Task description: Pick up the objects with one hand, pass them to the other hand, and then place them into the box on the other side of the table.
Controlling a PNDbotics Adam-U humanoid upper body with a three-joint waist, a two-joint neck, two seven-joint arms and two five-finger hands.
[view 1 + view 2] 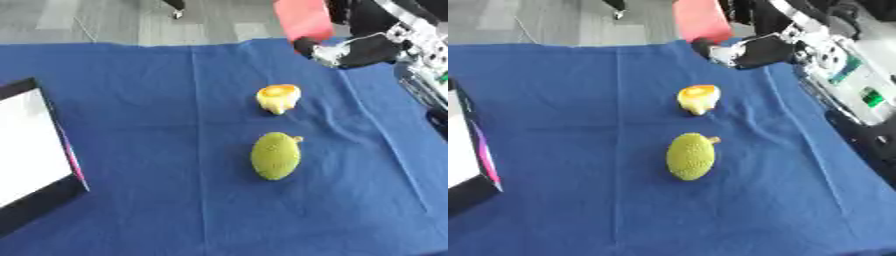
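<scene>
While raised, right hand (750, 50) (curled), far edge.

No text, label or number can be read anywhere

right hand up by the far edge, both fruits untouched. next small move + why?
Probably carry the held pink block left, toward the box. The yellow fruit and the green bumpy fruit both lie free on the blue cloth, and the box sits at the left.
</scene>
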